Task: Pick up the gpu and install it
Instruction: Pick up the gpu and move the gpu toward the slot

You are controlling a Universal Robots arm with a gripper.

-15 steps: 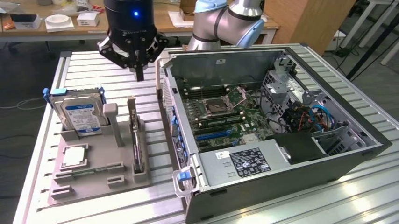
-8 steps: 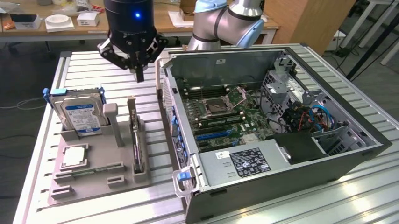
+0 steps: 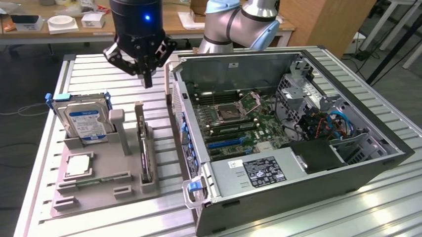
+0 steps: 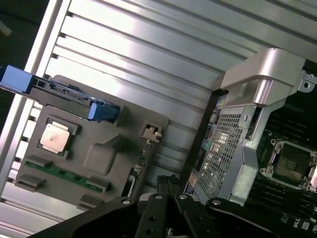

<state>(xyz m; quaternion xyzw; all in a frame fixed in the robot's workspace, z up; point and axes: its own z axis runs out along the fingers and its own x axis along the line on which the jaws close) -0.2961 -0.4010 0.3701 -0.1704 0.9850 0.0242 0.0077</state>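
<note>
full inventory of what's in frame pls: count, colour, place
gpu: 1, dark with silver bracket, on edge in the fixture, on its case side
hard drive: 1, silver with blue-white label, upright in the fixture
processor chip: 1, silver, flat in the fixture
memory stick: 1, green, flat in the fixture
fixture: 1, grey, exterior view's left
computer case: 1, dark, open, exterior view's right
table: 1, silver, slatted
arm: 1, silver-blue, behind the case
end effector: 1, black, shut, empty, above the table

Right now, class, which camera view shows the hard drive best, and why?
The exterior view: the hard drive stands upright in the grey fixture, label facing the camera. The wrist view shows the hard drive edge-on from above, between its blue clips, label hidden.
</note>
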